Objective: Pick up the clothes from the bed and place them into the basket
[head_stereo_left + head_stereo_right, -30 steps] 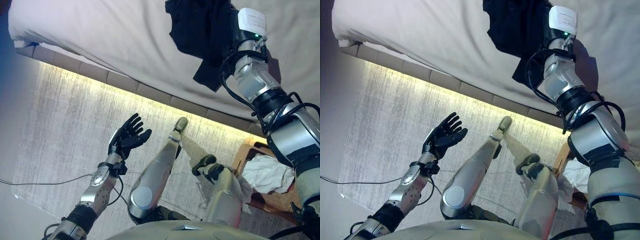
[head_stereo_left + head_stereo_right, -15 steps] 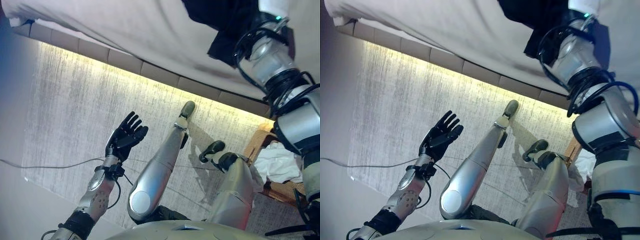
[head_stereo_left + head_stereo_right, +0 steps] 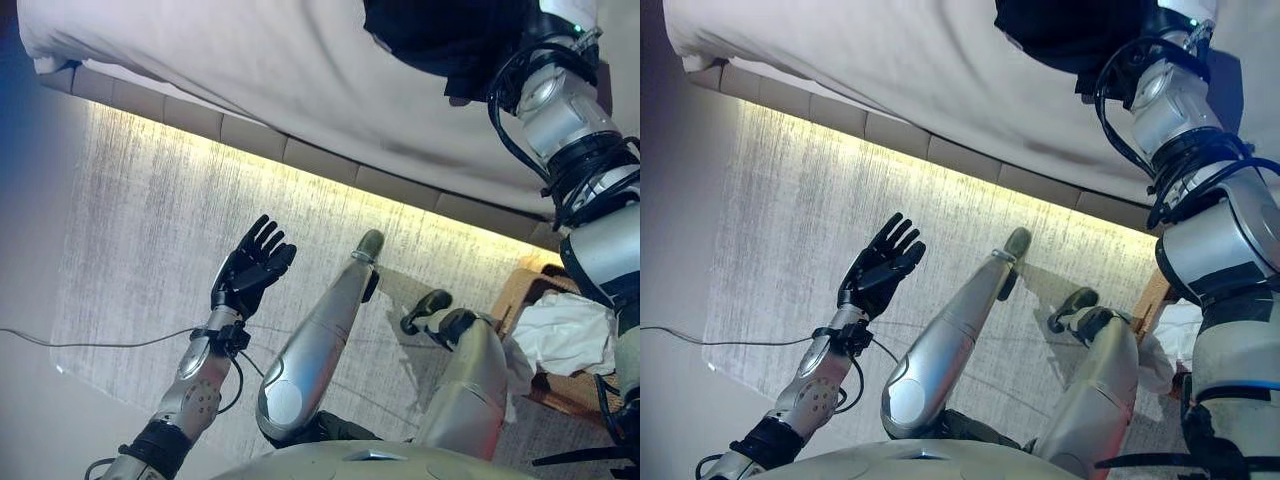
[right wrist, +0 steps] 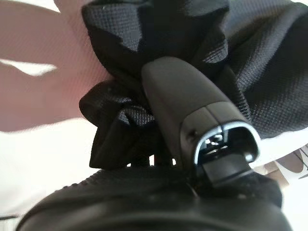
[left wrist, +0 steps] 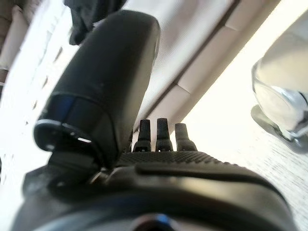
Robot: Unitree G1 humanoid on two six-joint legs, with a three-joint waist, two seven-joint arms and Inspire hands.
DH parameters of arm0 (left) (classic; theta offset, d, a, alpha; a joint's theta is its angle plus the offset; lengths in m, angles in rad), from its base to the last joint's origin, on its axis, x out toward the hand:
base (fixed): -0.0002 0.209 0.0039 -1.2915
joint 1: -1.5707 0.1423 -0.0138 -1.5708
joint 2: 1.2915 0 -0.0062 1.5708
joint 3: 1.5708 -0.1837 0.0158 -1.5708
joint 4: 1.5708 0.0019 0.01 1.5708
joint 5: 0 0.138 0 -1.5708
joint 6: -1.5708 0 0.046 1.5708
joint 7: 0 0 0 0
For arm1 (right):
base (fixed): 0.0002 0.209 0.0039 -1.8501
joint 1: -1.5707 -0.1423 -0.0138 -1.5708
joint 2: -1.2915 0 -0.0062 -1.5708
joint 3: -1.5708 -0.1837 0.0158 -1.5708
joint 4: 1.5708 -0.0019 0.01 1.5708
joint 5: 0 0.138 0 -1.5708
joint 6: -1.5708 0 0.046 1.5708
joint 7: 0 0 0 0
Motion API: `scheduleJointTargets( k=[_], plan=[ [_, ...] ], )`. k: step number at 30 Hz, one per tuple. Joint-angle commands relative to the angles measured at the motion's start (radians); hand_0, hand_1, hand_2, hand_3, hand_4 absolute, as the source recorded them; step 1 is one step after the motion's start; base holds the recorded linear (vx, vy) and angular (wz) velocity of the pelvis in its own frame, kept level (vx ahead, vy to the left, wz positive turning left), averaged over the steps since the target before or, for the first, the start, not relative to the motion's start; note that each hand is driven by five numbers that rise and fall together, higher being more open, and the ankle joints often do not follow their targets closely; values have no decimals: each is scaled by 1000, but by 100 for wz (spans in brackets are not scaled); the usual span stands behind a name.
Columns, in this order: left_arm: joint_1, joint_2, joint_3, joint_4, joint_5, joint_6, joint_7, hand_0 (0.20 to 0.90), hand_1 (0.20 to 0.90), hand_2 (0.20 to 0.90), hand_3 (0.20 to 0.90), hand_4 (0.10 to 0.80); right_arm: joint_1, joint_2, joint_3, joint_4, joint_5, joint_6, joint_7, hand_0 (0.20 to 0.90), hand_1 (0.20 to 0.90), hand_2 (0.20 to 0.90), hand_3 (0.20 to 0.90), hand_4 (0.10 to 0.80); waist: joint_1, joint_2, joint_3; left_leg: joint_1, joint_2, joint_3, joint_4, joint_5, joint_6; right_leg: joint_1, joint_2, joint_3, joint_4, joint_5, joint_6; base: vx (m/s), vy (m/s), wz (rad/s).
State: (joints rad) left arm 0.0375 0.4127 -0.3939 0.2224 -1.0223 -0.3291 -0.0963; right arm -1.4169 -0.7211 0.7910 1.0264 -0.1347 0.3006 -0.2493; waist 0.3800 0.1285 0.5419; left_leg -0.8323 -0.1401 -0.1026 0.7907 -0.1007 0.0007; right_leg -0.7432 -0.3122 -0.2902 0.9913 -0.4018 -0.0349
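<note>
A black garment (image 3: 440, 35) lies bunched on the pale bed (image 3: 250, 80) at the far right. My right arm reaches over the bed to it. In the right wrist view my right hand (image 4: 187, 106) has its thumb pressed into the gathered black cloth (image 4: 144, 43), which is pinched against the palm. My left hand (image 3: 250, 275) is open and empty, held above the rug in front of the bed; it also shows in the left wrist view (image 5: 168, 163). A wicker basket (image 3: 515, 295) stands on the floor at the lower right with a white garment (image 3: 575, 335) in it.
The bed's edge (image 3: 300, 160) runs across the view with a lit strip under it. A pale textured rug (image 3: 130, 230) covers the floor between me and the bed. The basket is close beside my right leg.
The whole picture has shifted, so the camera moved. The black garment's hanging flap has drawn up into a tighter bunch at my right hand. My left hand has stayed open in place.
</note>
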Motion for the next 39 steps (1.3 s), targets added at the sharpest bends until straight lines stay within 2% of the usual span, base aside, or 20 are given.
scheduleJointTargets(
  k=[1,5,6,9,10,12,17,23,27,34,39],
  plan=[
    [29,16,57,-27,-5,-75,-22,900,900,900,900,800,-81,-66,35,-23,15,-36,-54,300,300,300,200,100,-19,19,-22,119,-18,77,-46,-101,65,73,109,-86,-56,91,-22,-12,-21,-14],
    [14,12,71,0,18,-72,-7,900,900,900,900,800,-30,-73,-22,-61,107,-95,-96,300,300,300,200,100,-50,-9,-22,248,6,69,-113,-101,59,182,112,-65,-131,118,-6,19,-20,-17],
    [0,8,77,15,36,-63,12,900,900,900,900,800,10,-81,-72,-112,174,-135,-99,300,300,300,200,100,-72,-26,-22,323,18,69,-160,-95,53,250,119,-49,-184,132,2,55,-17,-33],
    [-20,0,84,40,72,-53,40,900,900,900,900,800,105,-100,-161,-209,217,-190,-105,300,300,300,200,100,-109,-55,-24,440,36,74,-241,-69,38,362,134,-22,-285,159,10,62,-18,-32],
    [-32,-3,87,51,86,-40,61,900,900,900,900,800,177,-114,-207,-267,224,-208,-111,300,300,300,200,100,-135,-71,-56,482,46,77,-306,-35,35,401,147,-12,-364,203,11,34,-24,-46],
    [-48,-7,88,65,96,-25,82,900,900,900,900,800,263,-137,-258,-324,222,-230,-113,300,300,300,200,100,-164,-91,-79,544,58,91,-367,-24,34,457,156,5,-443,236,24,83,-36,-48],
    [-62,-18,107,112,122,5,149,900,900,900,900,800,594,-201,-470,-498,240,-320,-61,300,300,300,200,100,-290,-143,-206,756,95,160,-617,32,19,644,216,95,-751,342,63,163,-44,-54],
    [-83,-36,132,177,111,49,160,900,900,900,900,800,778,-253,-591,-593,141,-349,-17,300,300,300,200,100,-383,-152,-304,866,127,228,-798,88,6,710,241,168,-910,425,91,53,-36,-64],
    [-93,-52,155,213,109,68,146,900,900,900,900,800,880,-262,-671,-664,114,-328,-15,300,300,300,200,100,-426,-150,-336,904,133,244,-868,103,4,720,255,214,-948,447,103,17,-35,-45],
    [-99,-86,195,282,147,84,93,900,900,900,900,800,1095,-232,-810,-743,63,-296,18,300,300,300,200,100,-501,-154,-374,933,151,299,-878,85,6,715,273,289,-970,462,113,28,-51,-32],
    [-94,-107,201,296,179,96,70,900,900,900,900,800,1154,-210,-843,-723,60,-292,52,300,300,300,200,100,-525,-157,-380,943,157,329,-868,78,3,721,280,310,-982,466,109,33,-54,-23]
  ],
)
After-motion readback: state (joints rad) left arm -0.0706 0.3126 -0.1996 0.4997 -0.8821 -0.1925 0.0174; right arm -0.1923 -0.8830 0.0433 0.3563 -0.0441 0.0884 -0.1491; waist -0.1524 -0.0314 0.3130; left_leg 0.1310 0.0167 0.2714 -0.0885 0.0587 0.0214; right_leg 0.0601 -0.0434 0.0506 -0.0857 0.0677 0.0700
